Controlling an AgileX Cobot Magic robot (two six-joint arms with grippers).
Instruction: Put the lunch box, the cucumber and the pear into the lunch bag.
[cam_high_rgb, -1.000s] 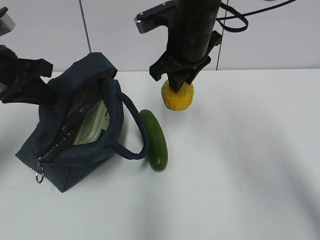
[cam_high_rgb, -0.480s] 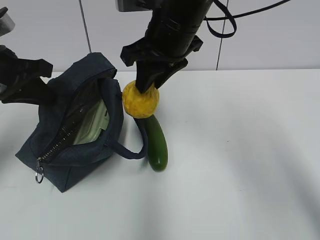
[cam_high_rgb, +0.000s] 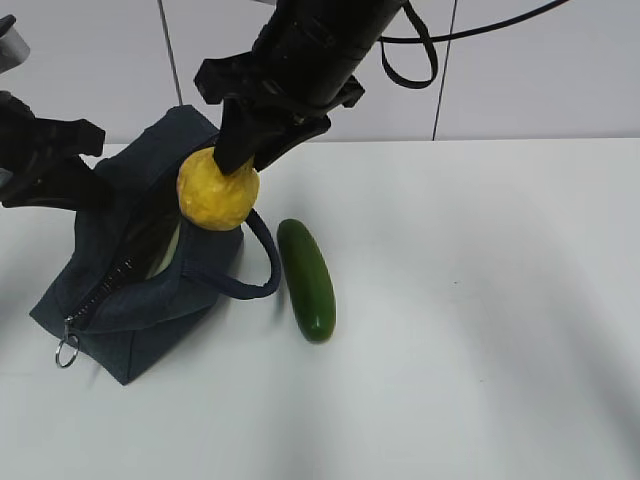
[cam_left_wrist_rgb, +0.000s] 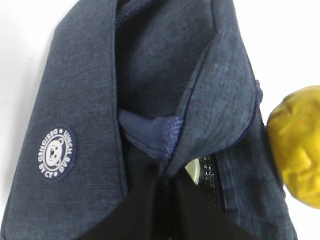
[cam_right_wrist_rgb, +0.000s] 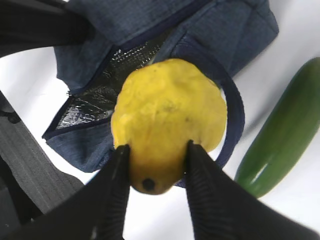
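Note:
The navy lunch bag (cam_high_rgb: 130, 300) lies on the left of the table with its zipper open. My left gripper (cam_left_wrist_rgb: 167, 172) is shut on the fabric rim of the bag's opening, at the bag's far left end (cam_high_rgb: 85, 185). A pale green sliver of the lunch box (cam_left_wrist_rgb: 194, 170) shows inside the bag. My right gripper (cam_high_rgb: 238, 160) is shut on the yellow pear (cam_high_rgb: 217, 190) and holds it in the air just over the opening's right edge. In the right wrist view the pear (cam_right_wrist_rgb: 167, 120) sits between both fingers (cam_right_wrist_rgb: 120, 170). The dark green cucumber (cam_high_rgb: 307, 280) lies on the table right of the bag.
The bag's padded loop handle (cam_high_rgb: 255, 275) sticks out toward the cucumber. The silver ring pull (cam_high_rgb: 67, 352) hangs at the bag's near corner. A white wall with panel seams (cam_high_rgb: 170, 60) rises behind the white table (cam_high_rgb: 480, 330).
My right gripper has carried the pear from the back of the table leftward to above the bag's opening. The bag has shifted slightly. The left gripper has kept its hold.

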